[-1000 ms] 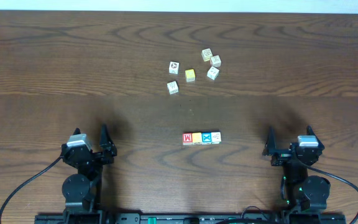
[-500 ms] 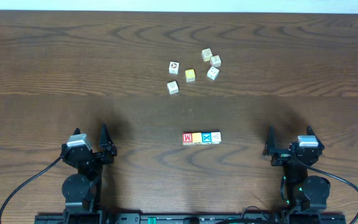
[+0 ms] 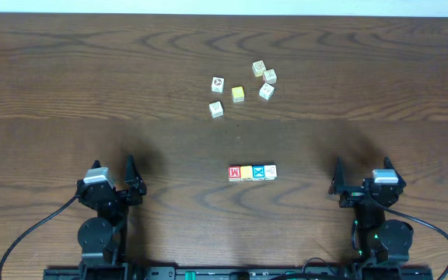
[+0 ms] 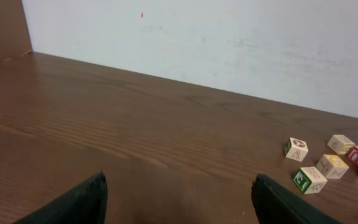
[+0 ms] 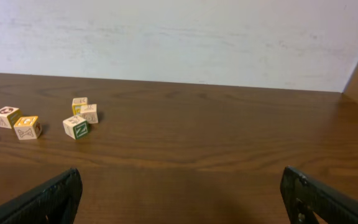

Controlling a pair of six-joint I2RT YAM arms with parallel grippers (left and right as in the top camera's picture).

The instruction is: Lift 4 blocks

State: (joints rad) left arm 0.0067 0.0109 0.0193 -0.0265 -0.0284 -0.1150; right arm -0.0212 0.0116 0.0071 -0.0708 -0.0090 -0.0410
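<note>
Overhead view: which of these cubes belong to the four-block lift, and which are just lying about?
For the job (the row side by side, nearer the arms):
- red block
- yellow-orange block
- blue block
- whitish block

Lying about (the scattered group farther back):
- paler yellow cube
- two left whitish cubes
- three right whitish cubes

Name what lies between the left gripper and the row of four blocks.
Only bare table separates the left gripper from the row of four blocks, per the overhead view.

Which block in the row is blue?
The blue block with the white X, between the orange block and the whitish block.
</note>
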